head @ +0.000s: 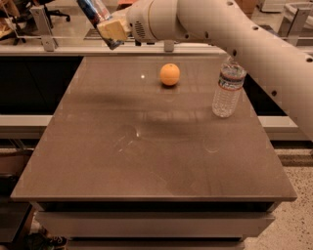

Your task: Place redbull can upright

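The redbull can [90,9], blue and silver, is held tilted in my gripper [111,30] at the top left of the camera view, well above the far left part of the brown table [146,146]. The can's top end runs out of the frame. My gripper is shut on the can; its tan fingertips [115,29] clamp the can's lower part. The white arm [234,34] reaches in from the right.
An orange [169,74] lies on the table's far middle. A clear plastic water bottle [227,89] stands upright at the far right. A metal rail and glass partition [49,46] run behind the table's far edge.
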